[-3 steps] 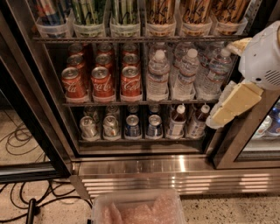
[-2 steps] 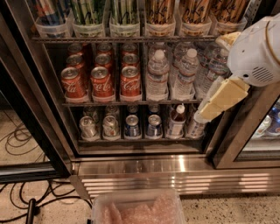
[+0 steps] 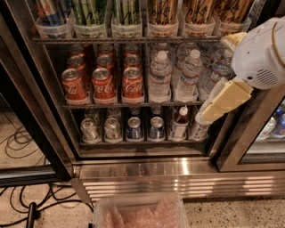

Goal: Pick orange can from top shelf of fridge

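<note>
Nearest the camera, at the lower edge, sits a clear plastic tub (image 3: 140,213) holding something pinkish that is hard to make out, its front cut off; dark cables (image 3: 20,147) loop over the speckled floor to its left. Behind them runs the ribbed steel base of the fridge (image 3: 147,176), with dark door frames rising on either side. The gripper (image 3: 213,110) hangs at the right, in front of the fridge opening, a cream-coloured tip pointing down and left from a rounded white housing and crossing the water bottles (image 3: 160,75); the jaws are open, and nothing appears to be held. Deeper in, small cans (image 3: 111,129) line the lowest rack and red cola cans (image 3: 103,84) fill the left of the middle one. Farthest and highest is the top shelf (image 3: 133,40), where clear tubs hold green striped cans (image 3: 91,11) at left and, from the centre rightward, several copper-orange ones; the orange can (image 3: 198,10) stands upright there, well above the gripper. This looks like the approach, with no grasp begun; the next move likely calls for raising the gripper to the top shelf and lining it up with one can between its neighbours. The can tops are cut off by the upper edge, and the rest of the arm runs out at the right
</note>
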You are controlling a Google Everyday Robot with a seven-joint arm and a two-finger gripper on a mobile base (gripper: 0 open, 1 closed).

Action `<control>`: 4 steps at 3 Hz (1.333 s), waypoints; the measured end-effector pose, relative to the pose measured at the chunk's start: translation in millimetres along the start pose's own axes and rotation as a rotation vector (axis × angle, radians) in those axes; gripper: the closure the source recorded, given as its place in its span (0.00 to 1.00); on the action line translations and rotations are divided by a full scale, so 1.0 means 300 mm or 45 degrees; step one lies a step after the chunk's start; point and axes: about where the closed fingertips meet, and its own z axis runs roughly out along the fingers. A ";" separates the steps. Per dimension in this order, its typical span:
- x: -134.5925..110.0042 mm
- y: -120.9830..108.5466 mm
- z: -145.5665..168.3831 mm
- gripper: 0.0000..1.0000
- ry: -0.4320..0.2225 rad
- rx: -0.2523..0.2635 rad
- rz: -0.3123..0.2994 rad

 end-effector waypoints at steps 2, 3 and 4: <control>-0.118 0.005 0.096 0.00 -0.222 0.124 0.216; -0.241 -0.041 0.148 0.00 -0.376 0.271 0.296; -0.281 -0.084 0.160 0.00 -0.436 0.377 0.393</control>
